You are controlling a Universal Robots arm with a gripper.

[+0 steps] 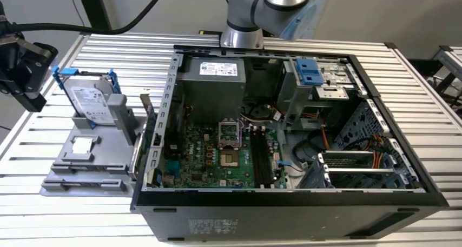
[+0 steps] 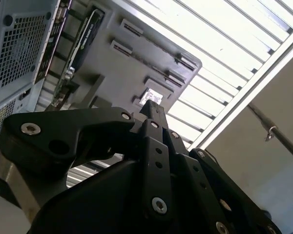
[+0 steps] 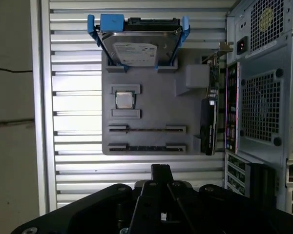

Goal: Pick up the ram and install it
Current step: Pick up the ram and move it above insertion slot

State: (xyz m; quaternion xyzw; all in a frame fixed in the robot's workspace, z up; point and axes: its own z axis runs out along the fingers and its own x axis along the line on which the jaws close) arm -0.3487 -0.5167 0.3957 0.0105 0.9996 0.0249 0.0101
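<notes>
- Slatted metal desk is carrying an open PC case. In the exterior view a grey parts tray is sitting at 9 o'clock of the case.
- Claw is hanging at approx 10 o'clock of the tray, out by the desk edge and well apart from the case. In both wrist views its fingers are meeting at the tips w/ nothing btwn them.
- Ram: not managing to pick it out for sure. The tray's two long holders are each showing just a thin dark line. The slot rails on the green board are looking dark too, so can't tell if a stick is sitting in either.
- Step, judging: pick-up not yet made. Claw is facing the tray, so this is reading as the approach.
- That's calling for: locating the stick, opening the claw, lining up w/ its long edge, and gripping w/o tilting.
</notes>
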